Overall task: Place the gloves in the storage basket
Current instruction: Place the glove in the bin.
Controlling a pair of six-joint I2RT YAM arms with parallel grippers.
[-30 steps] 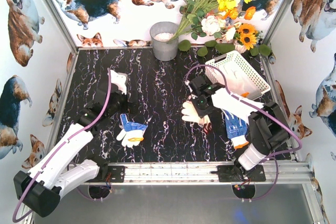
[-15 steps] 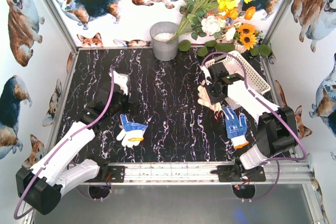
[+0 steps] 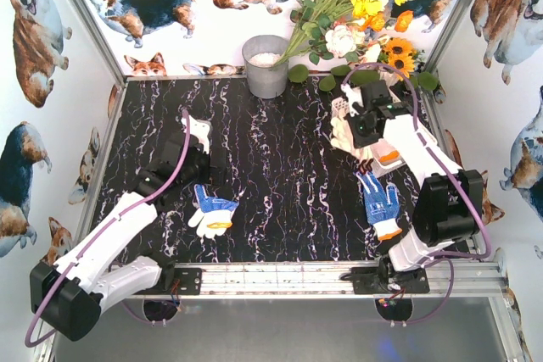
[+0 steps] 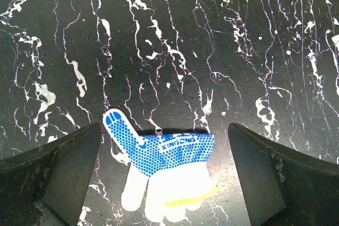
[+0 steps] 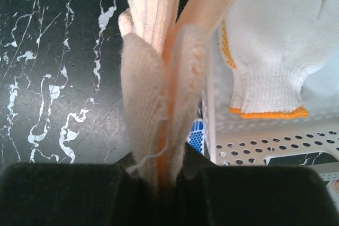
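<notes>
My right gripper (image 3: 365, 129) is shut on a cream cloth glove (image 3: 343, 136), holding it over the left rim of the white storage basket (image 3: 342, 109). In the right wrist view the cream glove (image 5: 159, 88) hangs from the closed jaws (image 5: 164, 170) beside the basket's rim (image 5: 212, 109). A white knit glove with an orange cuff (image 5: 270, 51) lies inside. My left gripper (image 3: 204, 171) is open and empty. It hovers over a blue-dotted, white and yellow glove (image 3: 212, 212), which lies between the fingers (image 4: 169, 168). Another blue-dotted glove with an orange cuff (image 3: 380, 201) lies on the table.
A grey metal bucket (image 3: 265, 65) stands at the back centre. A bunch of flowers (image 3: 356, 6) overhangs the back right corner behind the basket. Metal frame posts and printed walls enclose the black marble table (image 3: 280, 167).
My right gripper has carried the cream glove from the table's middle right up and back to the basket's rim. My left arm has shifted slightly.
</notes>
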